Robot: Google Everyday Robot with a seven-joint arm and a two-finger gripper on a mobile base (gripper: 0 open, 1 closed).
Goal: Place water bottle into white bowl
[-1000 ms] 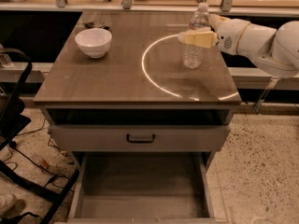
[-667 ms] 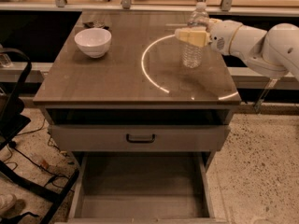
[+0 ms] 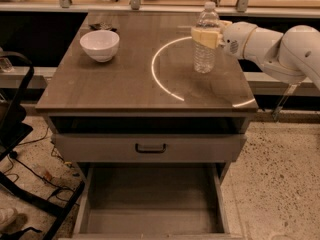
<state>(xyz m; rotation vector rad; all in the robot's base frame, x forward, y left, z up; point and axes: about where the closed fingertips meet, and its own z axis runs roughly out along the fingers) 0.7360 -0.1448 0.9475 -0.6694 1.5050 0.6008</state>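
The gripper (image 3: 207,35), reaching in from the right of the frame, pinches the bottle (image 3: 205,49) below its shoulder. The bottle is upright in the upper right of the table (image 3: 125,84), inside a ring of light (image 3: 153,71) and near the right edge. The bowl (image 3: 100,45) sits in the upper left, well apart, with bare tabletop between them. Below the front edge a drawer (image 3: 150,204) hangs open. Since the earlier frame the bottle has kept its spot, while the arm (image 3: 280,49) has edged slightly left.
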